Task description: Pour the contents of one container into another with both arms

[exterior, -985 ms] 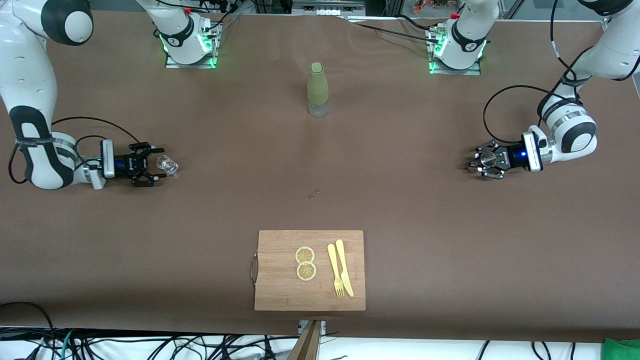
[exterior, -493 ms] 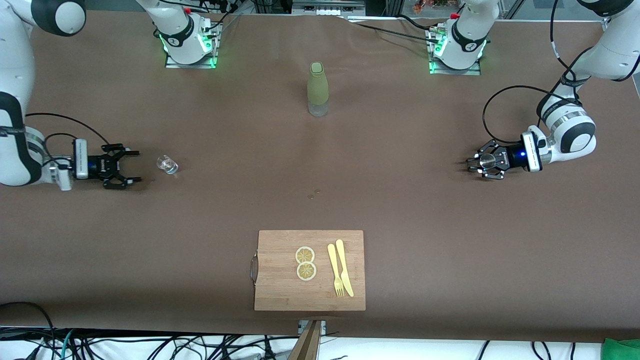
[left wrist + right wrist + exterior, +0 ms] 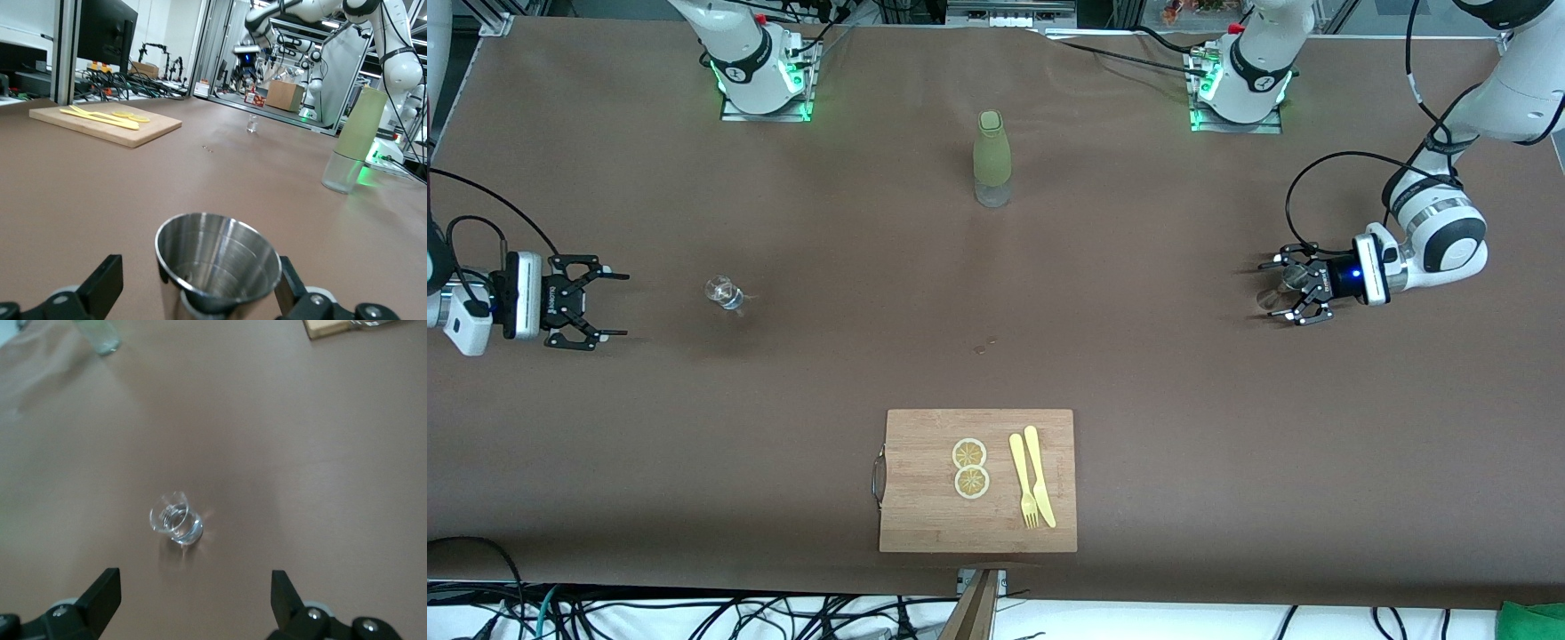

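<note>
A steel cup stands between the spread fingers of my left gripper. One finger is clear of it; the other is close beside its rim. In the front view this cup and the open left gripper are low over the table at the left arm's end. A small clear glass stands at the right arm's end. My right gripper is open and well apart from it, nearer the table's end. The right wrist view shows the glass ahead of the open right gripper.
A pale green bottle stands between the two bases. A wooden cutting board lies nearer the front camera, carrying two lemon slices, a yellow fork and a yellow knife.
My left gripper has opened off the steel cup. My right gripper, open throughout, has drawn back from the clear glass toward the right arm's end of the table.
</note>
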Controlling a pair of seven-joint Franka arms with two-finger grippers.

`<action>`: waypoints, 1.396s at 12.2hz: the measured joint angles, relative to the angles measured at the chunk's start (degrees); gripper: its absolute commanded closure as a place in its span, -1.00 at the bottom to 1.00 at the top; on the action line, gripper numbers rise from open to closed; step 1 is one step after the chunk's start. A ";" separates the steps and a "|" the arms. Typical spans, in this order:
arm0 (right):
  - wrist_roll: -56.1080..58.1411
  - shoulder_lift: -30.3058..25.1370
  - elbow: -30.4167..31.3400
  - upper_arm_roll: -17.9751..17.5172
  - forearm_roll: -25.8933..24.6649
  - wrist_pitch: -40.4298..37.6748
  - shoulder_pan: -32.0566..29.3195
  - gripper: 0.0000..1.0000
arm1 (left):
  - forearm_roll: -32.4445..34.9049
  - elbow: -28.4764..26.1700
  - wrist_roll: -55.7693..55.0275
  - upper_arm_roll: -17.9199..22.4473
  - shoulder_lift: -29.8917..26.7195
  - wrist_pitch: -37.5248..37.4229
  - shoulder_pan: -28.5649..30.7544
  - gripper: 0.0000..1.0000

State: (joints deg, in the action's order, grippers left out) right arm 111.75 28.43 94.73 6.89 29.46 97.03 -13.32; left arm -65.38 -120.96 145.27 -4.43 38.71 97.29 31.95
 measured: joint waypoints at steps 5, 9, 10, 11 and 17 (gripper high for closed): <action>-34.52 -12.05 3.99 -5.75 -13.03 7.24 5.21 -1.00 | 6.01 3.38 -3.85 3.64 -0.13 -0.47 0.15 -1.00; -66.72 -17.97 6.89 -9.19 -21.24 9.69 10.74 -1.00 | 10.69 8.75 -12.72 5.62 -2.16 -3.98 0.35 -1.00; -75.29 -19.00 7.29 -9.68 -23.23 9.74 12.15 -1.00 | 12.95 11.15 -16.79 5.73 -3.58 -4.71 0.35 -1.00; -83.36 -19.72 7.47 -9.93 -25.66 9.74 13.64 -1.00 | 15.02 13.34 -21.01 5.73 -5.15 -5.80 0.34 -1.00; -109.03 -23.66 7.54 -9.84 -32.88 6.27 19.17 -1.00 | 24.30 22.34 -45.73 5.08 -14.75 -13.67 -2.18 -1.00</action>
State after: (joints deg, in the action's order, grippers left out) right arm 2.72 4.77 102.27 -2.95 -3.42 103.31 5.85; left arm -41.08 -98.62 99.54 0.65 23.96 83.61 29.77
